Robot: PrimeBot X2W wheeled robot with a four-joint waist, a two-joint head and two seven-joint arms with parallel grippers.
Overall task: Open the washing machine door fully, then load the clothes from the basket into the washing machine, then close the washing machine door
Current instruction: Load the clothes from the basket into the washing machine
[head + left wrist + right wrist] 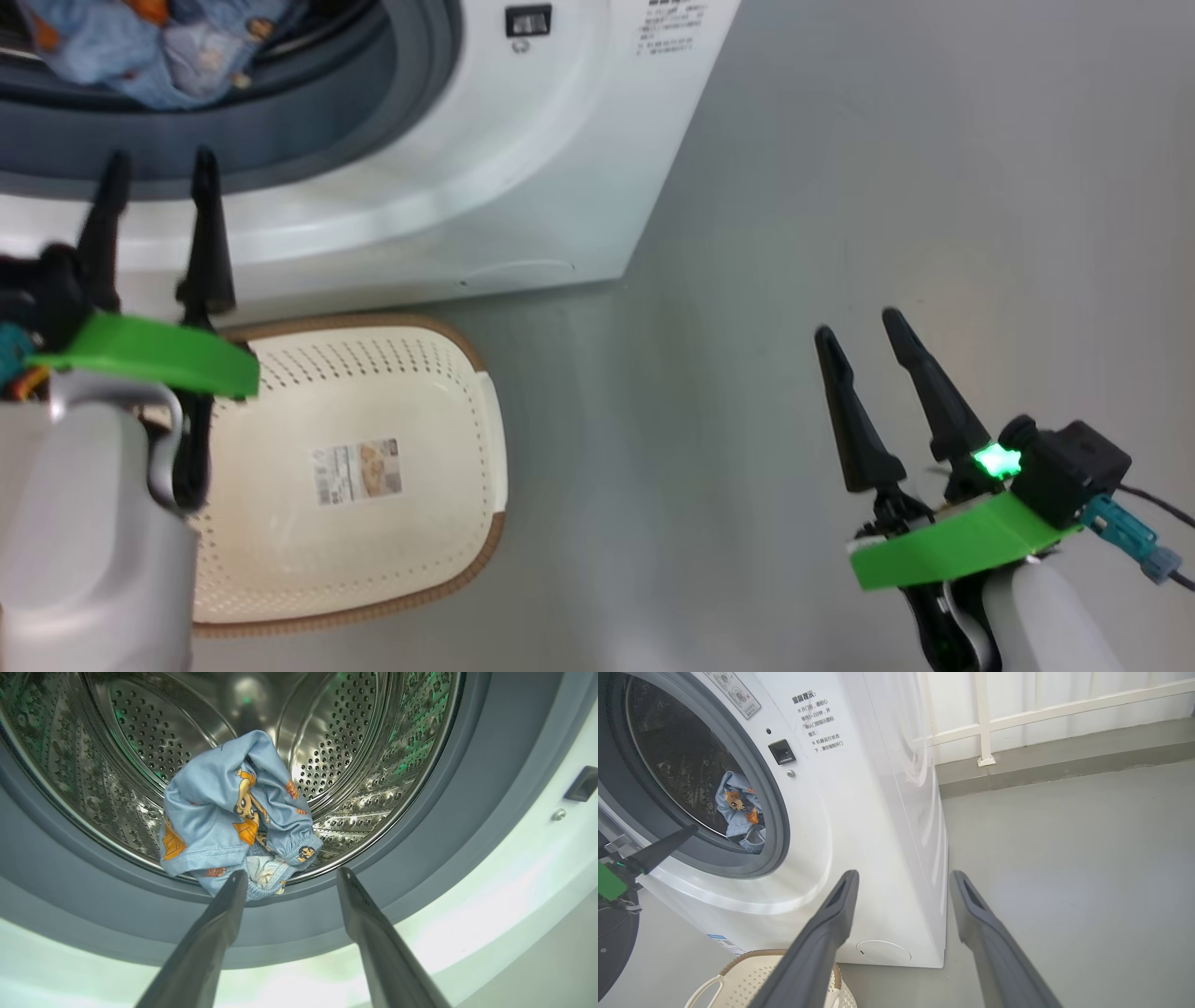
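The washing machine [523,168] stands with its round mouth uncovered; its door is open and partly in view. The clothes [233,812], a light blue bundle with orange prints, lie at the front lip of the steel drum [373,742], partly over the grey gasket; they also show as clothes [140,47] and clothes [738,807]. My left gripper [290,873] is open just in front of the gasket, its fingers apart from the fabric and holding nothing; it is the left gripper [159,173]. The basket [280,523] sits on the floor below it with only a label on its floor. My right gripper [857,327] is open over bare floor.
Grey floor [840,187] stretches to the right of the machine. A white railing [985,723] and a low kerb run behind it. The basket rim [752,956] nearly touches the machine's lower front, near the round cover [882,952]. The door latch socket [782,752] sits right of the mouth.
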